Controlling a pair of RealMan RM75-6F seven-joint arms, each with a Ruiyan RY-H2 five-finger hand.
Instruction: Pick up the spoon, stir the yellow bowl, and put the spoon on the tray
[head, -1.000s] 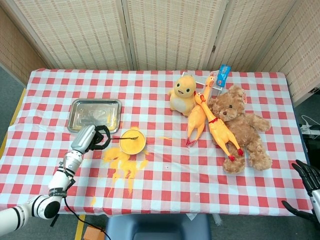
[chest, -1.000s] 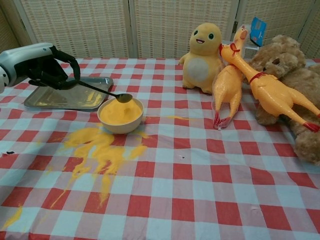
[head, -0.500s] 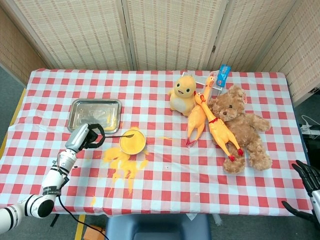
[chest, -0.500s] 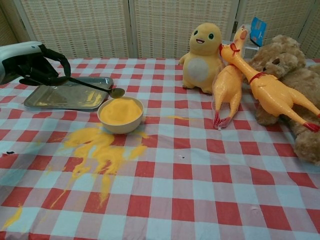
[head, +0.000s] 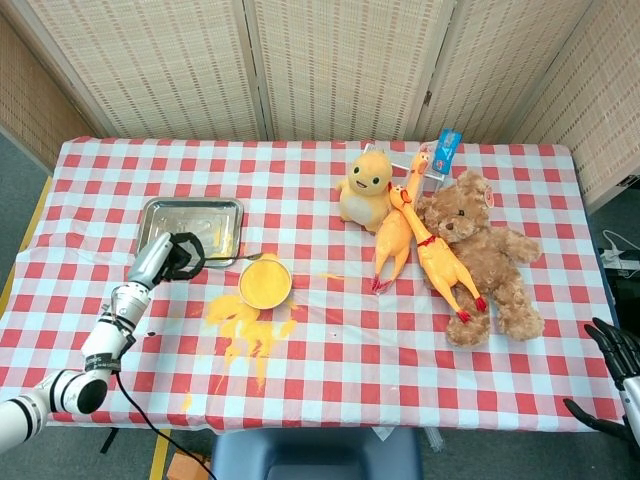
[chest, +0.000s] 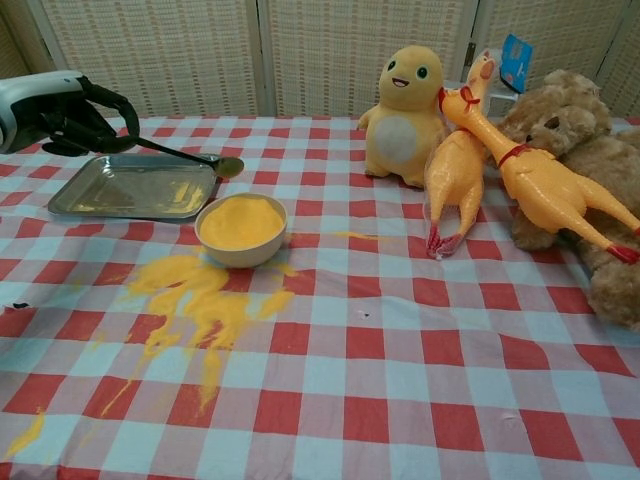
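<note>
Left hand: the left hand (chest: 70, 118) grips the spoon (chest: 190, 156) by its handle, now lifted back from the bowl.
Tray: the tray (chest: 90, 195) lies under the raised spoon, whose tip has left the yellow bowl (chest: 240, 228); stirring looks done, placing comes next.
Spill: yellow powder (chest: 195, 300) before the bowl.
Right hand: the right hand (head: 612, 352) rests spread, empty, at the table edge.

Bright, even overhead light, only soft short shadows under the toys (head: 450, 245). Mild glare on the tray (chest: 130, 187). Chest view blurs a bit at the near edge.
</note>
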